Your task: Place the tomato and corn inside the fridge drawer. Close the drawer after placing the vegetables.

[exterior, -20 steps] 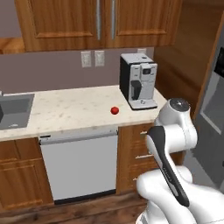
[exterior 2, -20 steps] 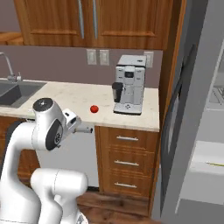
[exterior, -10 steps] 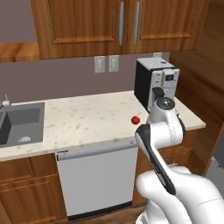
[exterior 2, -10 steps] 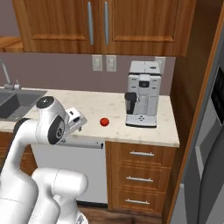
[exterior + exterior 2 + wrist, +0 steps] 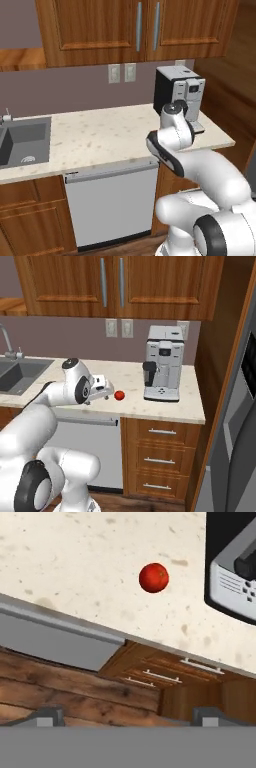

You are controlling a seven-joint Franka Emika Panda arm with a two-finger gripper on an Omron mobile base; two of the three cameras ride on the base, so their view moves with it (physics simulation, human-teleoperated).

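The tomato point(image 5: 119, 395) sits on the counter point(image 5: 130, 378) close to its front edge, just left of the coffee machine point(image 5: 162, 363) and apart from it. From the hand camera the tomato point(image 5: 153, 577) lies ahead, with nothing touching it. The gripper point(image 5: 102, 388) hangs beside it at counter height, short of contact, likely lining up for a pick. Its fingertips point(image 5: 47, 716) stand wide apart with nothing between them. Below the counter edge are wooden drawers point(image 5: 159, 460) and a dishwasher front point(image 5: 109, 202).
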